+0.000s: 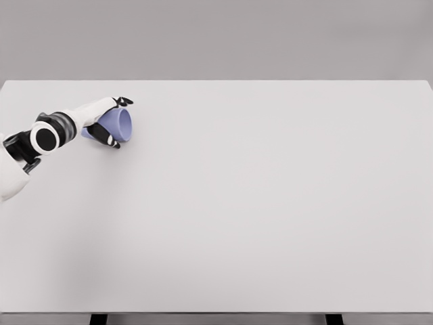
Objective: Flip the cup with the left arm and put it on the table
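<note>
Head view only: white table fills nearly the whole frame, grey wall behind it, two dark table legs poking out at the bottom edge. Left arm comes in from the lower left, about 8 o'clock of the frame, white segments with a black-and-white round wrist joint, reaching up toward 10 o'clock. Left hand is wrapped on the cup, fingers closed round its body: one dark-tipped finger over the top edge at the cup's 12 o'clock, another dark-tipped finger under it at its 6 o'clock, palm covering the cup's 9 o'clock side. Cup is light blue-purple, lying tilted on its side, mouth facing roughly 3 o'clock toward the open table, base hidden in the hand. It sits in the far left part of the table, near the back edge, at around 10 o'clock from the table centre. Can't tell if the cup touches the tabletop or is held just above it; faint shadow beneath. Right arm not visible anywhere
</note>
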You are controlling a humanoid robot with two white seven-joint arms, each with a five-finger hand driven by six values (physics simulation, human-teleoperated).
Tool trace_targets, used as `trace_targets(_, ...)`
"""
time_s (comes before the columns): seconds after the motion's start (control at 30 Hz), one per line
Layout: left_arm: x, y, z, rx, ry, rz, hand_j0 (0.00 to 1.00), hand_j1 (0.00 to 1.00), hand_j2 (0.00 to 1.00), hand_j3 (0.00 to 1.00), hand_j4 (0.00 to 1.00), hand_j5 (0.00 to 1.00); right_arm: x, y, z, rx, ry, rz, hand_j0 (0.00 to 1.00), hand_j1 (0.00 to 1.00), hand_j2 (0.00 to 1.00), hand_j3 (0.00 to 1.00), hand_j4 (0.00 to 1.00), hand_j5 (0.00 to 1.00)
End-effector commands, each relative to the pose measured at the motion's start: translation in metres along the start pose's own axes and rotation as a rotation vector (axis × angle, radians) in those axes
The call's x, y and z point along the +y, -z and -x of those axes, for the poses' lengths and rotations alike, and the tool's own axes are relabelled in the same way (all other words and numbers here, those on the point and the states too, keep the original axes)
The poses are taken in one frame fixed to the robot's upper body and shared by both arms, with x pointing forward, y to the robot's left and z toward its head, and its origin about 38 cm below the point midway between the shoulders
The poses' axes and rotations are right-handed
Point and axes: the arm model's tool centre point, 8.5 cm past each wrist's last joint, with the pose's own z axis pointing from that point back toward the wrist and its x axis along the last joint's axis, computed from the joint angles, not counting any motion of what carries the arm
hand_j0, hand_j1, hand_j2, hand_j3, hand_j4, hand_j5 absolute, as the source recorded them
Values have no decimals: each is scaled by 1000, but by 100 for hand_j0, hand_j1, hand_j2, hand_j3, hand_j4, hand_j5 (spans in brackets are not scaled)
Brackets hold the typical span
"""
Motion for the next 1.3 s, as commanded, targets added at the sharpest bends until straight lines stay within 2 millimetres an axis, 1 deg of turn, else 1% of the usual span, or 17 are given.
trace_targets(0.0,-3,1,-1,-3,-15,9,86,86,86,86,86,86,0,0,0,0,0,0,100,100,100,100,100,100)
trace_targets(0.03,-1,1,-3,-7,-15,5,85,85,85,85,85,85,0,0,0,0,0,0,100,100,100,100,100,100)
trace_targets(0.1,-2,1,-5,-15,-15,6,79,79,79,79,79,79,0,0,0,0,0,0,100,100,100,100,100,100)
trace_targets(0.47,11,-1,-8,-24,-22,-23,79,79,79,79,79,79,0,0,0,0,0,0,100,100,100,100,100,100)
trace_targets(0.73,28,-6,-9,-45,-82,-71,79,79,79,79,79,79,0,0,0,0,0,0,100,100,100,100,100,100)
trace_targets(0.77,31,-6,-10,-52,-91,-76,79,79,79,79,79,79,0,0,0,0,0,0,100,100,100,100,100,100)
trace_targets(0.87,31,-4,-18,-78,-139,-83,79,79,79,79,79,79,0,0,0,0,0,0,100,100,100,100,100,100)
trace_targets(0.9,31,-4,-16,-80,-153,-89,79,79,79,79,79,79,0,0,0,0,0,0,100,100,100,100,100,100)
trace_targets(0.93,30,-3,-19,-93,-184,-88,79,79,79,79,79,79,0,0,0,0,0,0,100,100,100,100,100,100)
trace_targets(1.0,29,-3,-18,-94,-202,-92,79,79,79,79,79,79,0,0,0,0,0,1,100,100,100,100,100,100)
trace_targets(1.03,27,-1,-23,-112,-233,-94,80,80,80,80,80,80,0,0,0,0,0,0,100,100,100,100,100,100)
trace_targets(1.07,26,-2,-21,-117,-255,-101,80,80,80,80,80,80,0,0,0,0,0,0,100,100,100,100,100,100)
trace_targets(1.1,26,0,-27,-140,-277,-107,80,80,80,80,80,80,0,0,0,0,0,0,100,100,100,100,100,100)
trace_targets(1.13,25,0,-27,-147,-299,-115,80,80,80,80,80,80,0,0,0,0,0,0,100,100,100,100,100,100)
trace_targets(1.2,28,1,-31,-164,-329,-130,80,80,80,80,80,80,0,0,0,0,0,0,100,100,100,100,100,100)
trace_targets(1.27,28,1,-32,-174,-361,-133,80,80,80,80,80,80,0,0,0,0,0,0,100,100,100,100,100,100)
